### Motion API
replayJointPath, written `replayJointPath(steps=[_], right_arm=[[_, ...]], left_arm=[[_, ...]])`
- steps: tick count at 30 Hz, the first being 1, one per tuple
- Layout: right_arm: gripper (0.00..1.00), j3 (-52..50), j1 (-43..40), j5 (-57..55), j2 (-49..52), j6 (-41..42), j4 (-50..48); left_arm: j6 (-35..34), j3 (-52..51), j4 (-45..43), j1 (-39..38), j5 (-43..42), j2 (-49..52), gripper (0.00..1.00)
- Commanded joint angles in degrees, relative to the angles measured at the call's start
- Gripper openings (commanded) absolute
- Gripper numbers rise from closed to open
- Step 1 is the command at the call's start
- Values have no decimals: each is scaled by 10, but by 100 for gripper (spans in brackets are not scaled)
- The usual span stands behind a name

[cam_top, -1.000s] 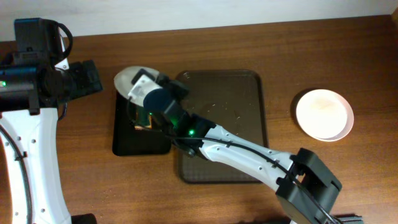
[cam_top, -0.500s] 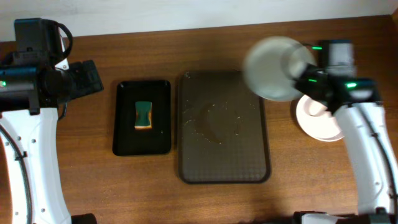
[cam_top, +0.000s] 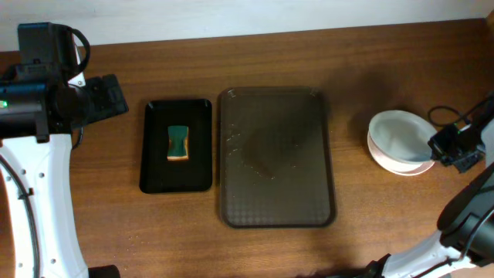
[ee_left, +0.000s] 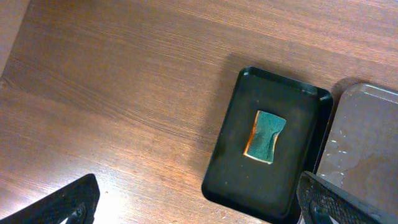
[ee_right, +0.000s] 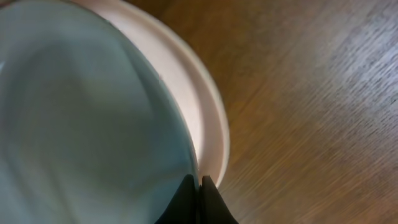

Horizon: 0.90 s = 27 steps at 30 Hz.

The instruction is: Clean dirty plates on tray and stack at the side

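Plates: round shallow white plates (cam_top: pixel 397 143) piled near the right edge of the desk (cam_top: pixel 363 232), roughly midway between its far and near edges.
Pile detail: the right wrist view shows the top plate (ee_right: pixel 81 124) over the lower plate (ee_right: pixel 208 106), offset so the lower rim shows. A third plate cannot be made out. No smear is visible on the top plate's face.
Tray: large dark brown rectangular tray (cam_top: pixel 276 158) at desk centre, long axis far-to-near. It carries no plate, only faint wet streaks.
Right hand (ee_right: pixel 196 186): fingers pressed together, pinching the top plate's rim on the side facing the right edge.
Left hand (ee_left: pixel 199 186): fingers spread wide and holding nothing, above the desk towards the far left corner.
Other items: small black tray (cam_top: pixel 177 174) just left of the brown tray, with a green and orange sponge (cam_top: pixel 179 143) lying in it.
Key relation: the pile lies from the right hand towards desk centre. The right hand is at it; the left hand is well apart.
Stage (judged): last plate being set on the pile.
Next move (judged): let go, then withdraw up and towards the right edge.
Risk (judged): dragging the top plate off the pile.
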State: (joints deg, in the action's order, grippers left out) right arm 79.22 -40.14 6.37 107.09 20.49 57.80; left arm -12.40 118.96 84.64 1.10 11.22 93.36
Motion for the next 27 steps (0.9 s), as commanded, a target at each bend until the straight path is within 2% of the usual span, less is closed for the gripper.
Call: replayJointPath(steps=[1,2,3,6,9,14,17,18,24,27], right_arm=[[24,-2,-16,23,-4,-17,5],[43,-2,-17,23,-4,-19,9],[51,-2,-18,35,-7,-22,17],[56,-1,-15,162,-34,-73,18],[57,-1,5,254,-108,-130,32],[59,-1,103,304,-301,-247,57],[65,-1,190,303,-432,-263,59],[98,-1,210,303,-466,-263,59],[99,-2,247,303,-610,-262,74],[98,-2,247,256,-649,-263,89]], left_arm=[[5,2,1,1,6,-7,100],[5,2,1,1,6,-7,100],[5,2,1,1,6,-7,100],[5,2,1,1,6,-7,100],[5,2,1,1,6,-7,100],[5,2,1,1,6,-7,100],[5,2,1,1,6,-7,100],[5,2,1,1,6,-7,100],[5,2,1,1,6,-7,100],[5,2,1,1,6,-7,100]])
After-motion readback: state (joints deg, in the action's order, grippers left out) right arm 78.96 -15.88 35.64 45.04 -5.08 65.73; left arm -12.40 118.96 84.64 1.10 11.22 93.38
